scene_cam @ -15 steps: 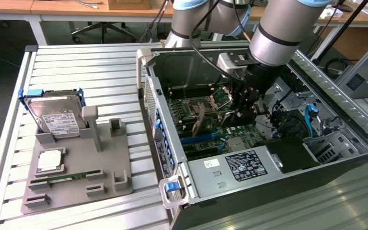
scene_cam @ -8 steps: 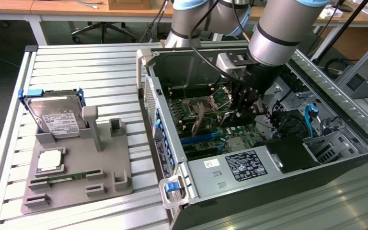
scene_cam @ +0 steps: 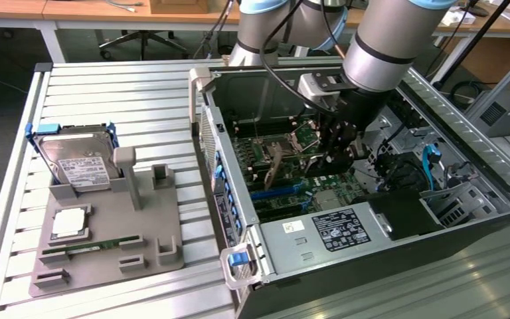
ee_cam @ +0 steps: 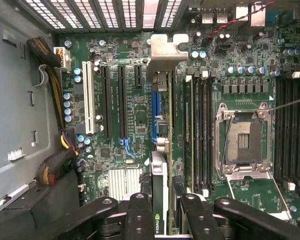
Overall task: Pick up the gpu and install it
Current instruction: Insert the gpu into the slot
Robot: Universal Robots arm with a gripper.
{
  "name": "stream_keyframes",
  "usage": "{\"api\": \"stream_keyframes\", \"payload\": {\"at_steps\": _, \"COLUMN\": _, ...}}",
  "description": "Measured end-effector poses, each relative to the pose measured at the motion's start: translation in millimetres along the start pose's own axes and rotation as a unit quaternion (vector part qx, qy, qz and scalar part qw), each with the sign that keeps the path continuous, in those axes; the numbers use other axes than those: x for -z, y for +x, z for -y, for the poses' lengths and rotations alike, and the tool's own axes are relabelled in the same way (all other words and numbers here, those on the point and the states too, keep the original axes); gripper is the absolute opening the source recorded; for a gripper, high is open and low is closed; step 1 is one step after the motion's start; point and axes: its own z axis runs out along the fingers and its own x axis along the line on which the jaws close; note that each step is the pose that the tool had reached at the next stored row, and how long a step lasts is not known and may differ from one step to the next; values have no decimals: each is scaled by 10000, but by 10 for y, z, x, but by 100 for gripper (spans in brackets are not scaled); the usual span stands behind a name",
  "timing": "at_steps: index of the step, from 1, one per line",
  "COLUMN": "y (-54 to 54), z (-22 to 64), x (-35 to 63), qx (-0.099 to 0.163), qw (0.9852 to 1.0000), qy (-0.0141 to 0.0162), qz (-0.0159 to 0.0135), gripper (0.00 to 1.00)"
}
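Exterior view's left: a grey moulded parts tray (scene_cam: 95, 272) is sitting on the slatted grey metal tabletop (scene_cam: 104, 86), carrying a silver hard drive in a blue frame (scene_cam: 76, 163) and a slim green memory stick (scene_cam: 103, 244). Centre: the open black-and-silver computer case (scene_cam: 215, 133) is lying on its side, with its green motherboard (ee_cam: 140, 107) facing up. Right of centre: the black pincer (ee_cam: 160, 212) is hanging inside the case and pinching the gpu (ee_cam: 160, 175), a thin black card seen edge-on with a silver end bracket. The pincer's fingers are pressing on both faces. The card is hovering along the blue expansion slot (ee_cam: 154, 117), bracket toward the vented rear wall. Judgement: install step in hand, card not looking seated yet. Seating would be calling for edge and slot staying parallel and the bracket meeting its rear opening. The card is hiding its own contact edge, so its gap to the slot is proving hard to judge.
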Motion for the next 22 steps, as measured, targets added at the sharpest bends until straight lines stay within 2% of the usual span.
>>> {"api": "stream_keyframes", "payload": {"at_steps": 22, "y": 4, "z": -79, "x": 1, "qx": 0, "qw": 10000, "qy": 0, "qz": 0, "gripper": 27}}
